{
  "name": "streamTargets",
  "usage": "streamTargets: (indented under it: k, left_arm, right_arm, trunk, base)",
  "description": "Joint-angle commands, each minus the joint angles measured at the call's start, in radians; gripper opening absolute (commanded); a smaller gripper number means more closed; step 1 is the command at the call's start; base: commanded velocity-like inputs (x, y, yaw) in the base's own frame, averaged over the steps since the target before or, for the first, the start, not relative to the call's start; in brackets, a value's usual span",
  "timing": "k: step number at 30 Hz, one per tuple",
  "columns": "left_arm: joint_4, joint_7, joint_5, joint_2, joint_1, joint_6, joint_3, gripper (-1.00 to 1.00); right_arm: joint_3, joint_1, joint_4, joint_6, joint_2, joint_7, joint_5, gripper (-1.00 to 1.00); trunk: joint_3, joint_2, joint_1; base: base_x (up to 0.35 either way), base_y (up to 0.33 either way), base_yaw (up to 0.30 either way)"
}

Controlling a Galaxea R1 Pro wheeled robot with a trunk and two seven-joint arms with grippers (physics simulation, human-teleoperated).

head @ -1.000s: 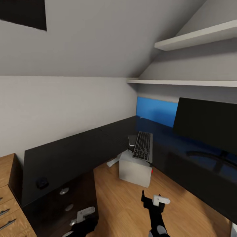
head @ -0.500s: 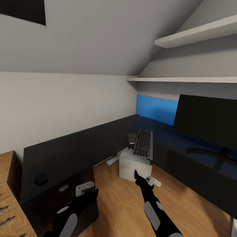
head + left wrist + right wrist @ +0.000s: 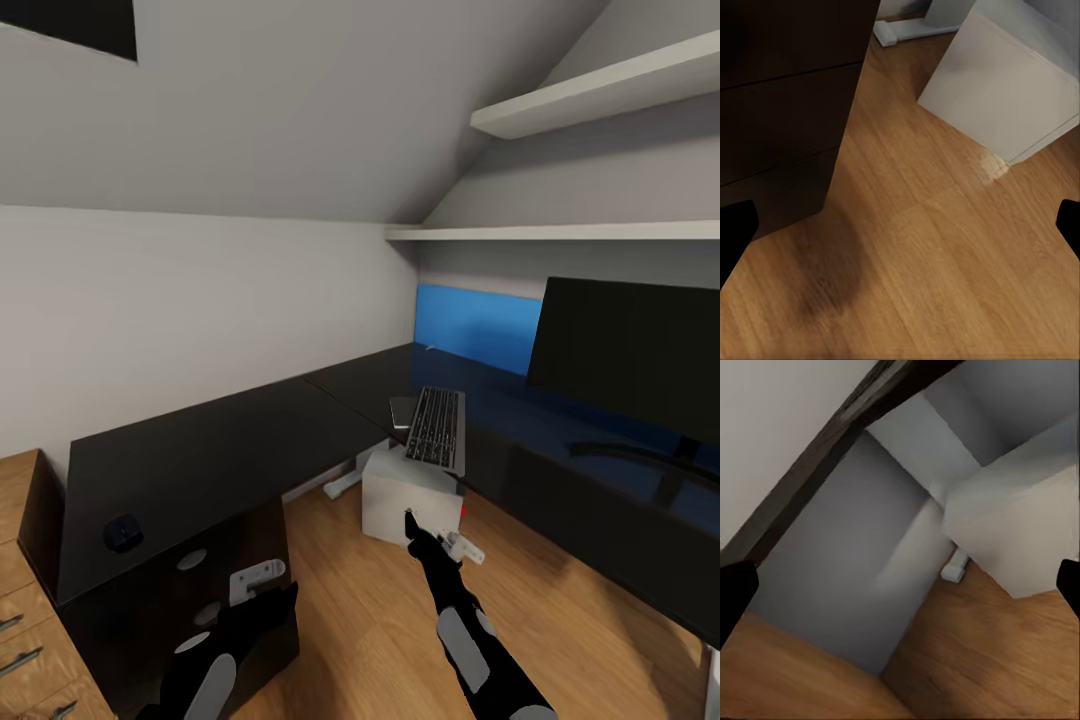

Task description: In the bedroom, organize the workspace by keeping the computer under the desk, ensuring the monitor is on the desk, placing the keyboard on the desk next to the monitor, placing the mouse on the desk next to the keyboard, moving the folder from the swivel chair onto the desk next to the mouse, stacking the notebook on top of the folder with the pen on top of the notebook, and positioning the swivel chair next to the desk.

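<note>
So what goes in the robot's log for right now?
flat dark keyboard: on black desk, above boxy grey-white computer | small black mouse: on black desk | hands: open, empty

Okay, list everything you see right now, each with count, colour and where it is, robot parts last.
desk: one, black, L-shaped, along the walls
monitor: one, black, on the desk at right
keyboard: one, dark grey, lying on the desk, above the computer
computer: one, light grey, on the floor by the desk
mouse: one, black, near the desk's left end
notebook: one, grey, desk edge beside the keyboard
shelves: two, white, upper right wall
wooden cabinet: one, light brown, far left
left gripper: one, open
right gripper: one, open, near the computer
</note>
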Motion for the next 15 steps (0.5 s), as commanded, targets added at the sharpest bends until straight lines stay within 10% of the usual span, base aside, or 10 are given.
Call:
streamTargets:
  k: [1,8,15]
  left_arm:
    - [-0.001,0.009,0.01,0.001,-0.001,0.002,-0.001,1.0]
    - [-0.004,0.005,0.01,0.001,-0.001,0.002,0.001,1.0]
    - [-0.004,0.009,0.01,0.0,-0.001,0.002,-0.003,1.0]
  right_arm:
    - [0.002,-0.009,-0.002,0.018,0.0,0.006,-0.061,1.0]
    - [0.002,-0.092,-0.042,0.133,0.0,0.008,-0.31,1.0]
    - [0.002,-0.097,-0.072,0.139,0.0,0.011,-0.37,1.0]
  trunk:
    - [-0.004,-0.008,0.004]
    - [-0.026,-0.057,0.031]
    - [-0.048,-0.106,0.058]
  base:
    - [0.0,0.0,0.0]
    - [0.0,0.0,0.0]
    - [0.0,0.0,0.0]
